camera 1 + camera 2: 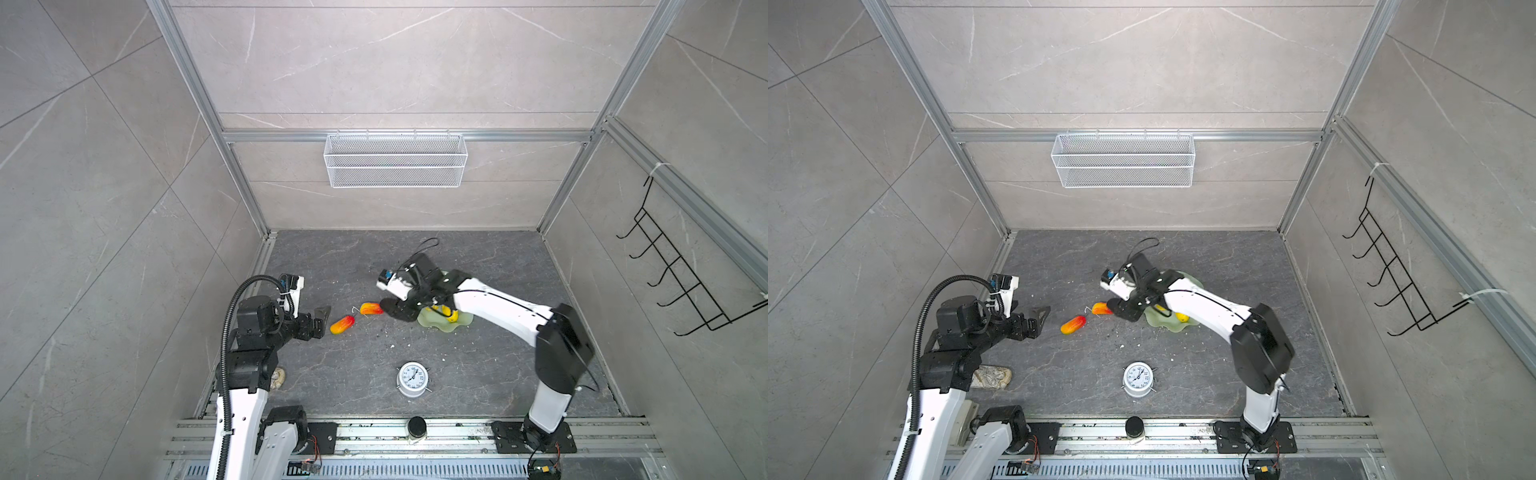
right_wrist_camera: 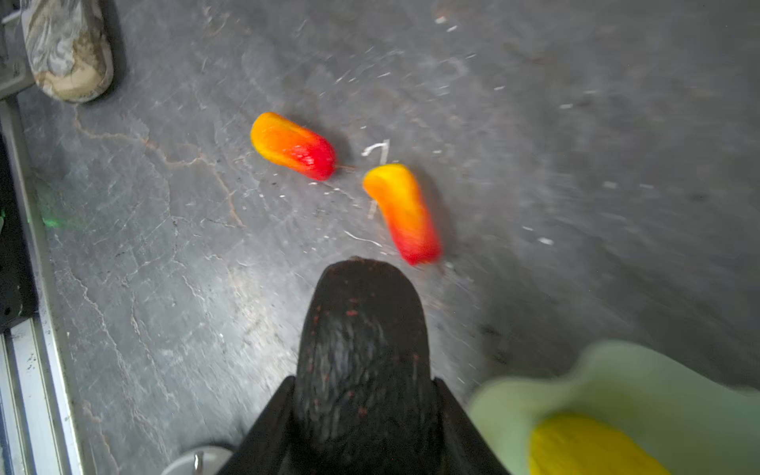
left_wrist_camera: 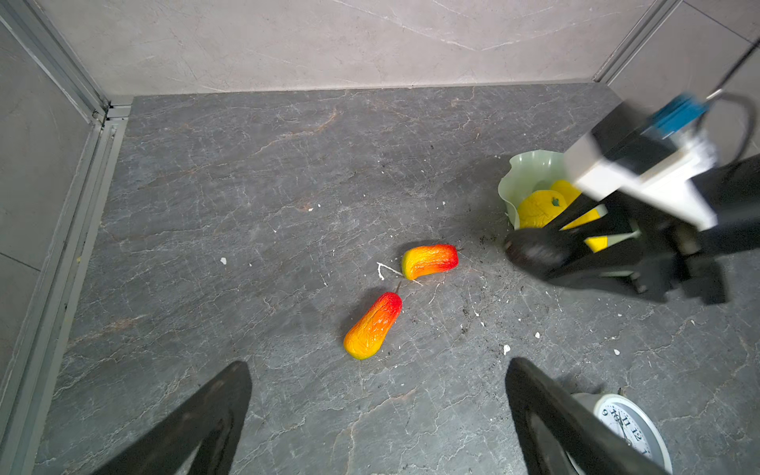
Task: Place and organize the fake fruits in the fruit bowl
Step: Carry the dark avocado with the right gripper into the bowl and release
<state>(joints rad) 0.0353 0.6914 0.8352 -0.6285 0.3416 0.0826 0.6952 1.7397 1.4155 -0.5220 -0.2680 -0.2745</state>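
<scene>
Numerals 11, 12 show on clock (image 3: pixel 631 429); right fingers (image 2: pixel 263 436) clamp avocado (image 2: pixel 362 349).

Even bright light; soft shadows; motion-blurred right gripper (image 3: pixel 543 253).

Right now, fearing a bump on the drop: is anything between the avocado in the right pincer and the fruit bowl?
Nothing visible does. The right pincer is shut on the dark avocado just beside the wavy rim of the fruit bowl, only bare tabletop between. Inside lie the bumpy yellow fruit and the long yellow fruit.
</scene>
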